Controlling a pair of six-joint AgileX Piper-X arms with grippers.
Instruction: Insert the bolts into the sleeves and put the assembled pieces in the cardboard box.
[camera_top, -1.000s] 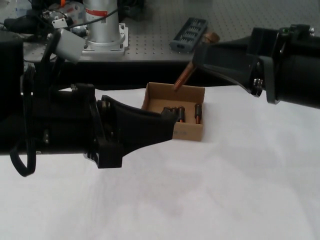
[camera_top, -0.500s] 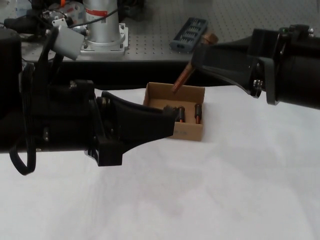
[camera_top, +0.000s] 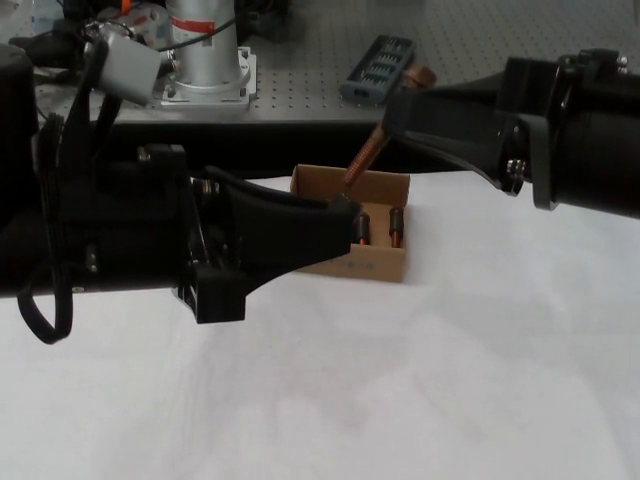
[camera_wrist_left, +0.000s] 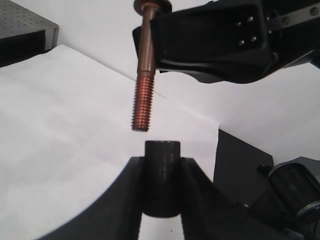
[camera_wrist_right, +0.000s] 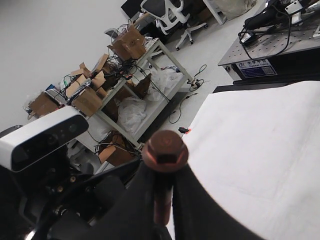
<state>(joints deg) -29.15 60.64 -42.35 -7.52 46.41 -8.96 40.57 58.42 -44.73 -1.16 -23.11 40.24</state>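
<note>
The bolt (camera_wrist_left: 142, 85), clamped in the right pincer (camera_wrist_right: 162, 200), is held just above the sleeve (camera_wrist_left: 162, 155) clamped in the left pincer (camera_wrist_left: 162, 195), with its tip set off the bore's centre, so the rim may be struck and the sleeve knocked askew if lowered thus.

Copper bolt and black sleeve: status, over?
Left gripper shut on black cylindrical sleeve. Right gripper shut on copper-coloured threaded bolt, tip apart from sleeve mouth, not inserted. Nothing between them.
</note>
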